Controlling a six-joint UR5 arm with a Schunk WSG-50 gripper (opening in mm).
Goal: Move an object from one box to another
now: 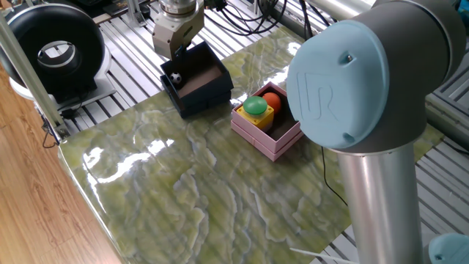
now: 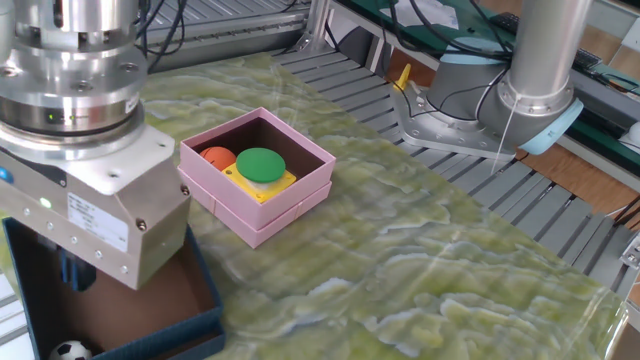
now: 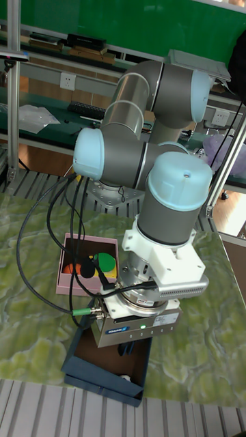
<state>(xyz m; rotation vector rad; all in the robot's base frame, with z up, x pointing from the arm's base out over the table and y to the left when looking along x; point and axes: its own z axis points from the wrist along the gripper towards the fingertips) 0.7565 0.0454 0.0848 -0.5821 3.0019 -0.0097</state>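
two square open-topped boxes on the green marbled tabletop (image 1: 190, 191), just beside each other: dark navy box with a brownish floor (image 1: 196, 81) and pale pink box with a dark inside (image 2: 262, 176). small black-and-white ball (image 2: 70, 350) lying in a corner of the navy box. yellow block topped by a green round button (image 2: 260, 167) and an orange ball (image 2: 215, 157) resting in the pink box. silver-bodied two-finger gripper (image 2: 78, 273) hanging over the navy box near the ball, apparently above it and not touching; fingers mostly hidden by the body, spread impossible to tell.
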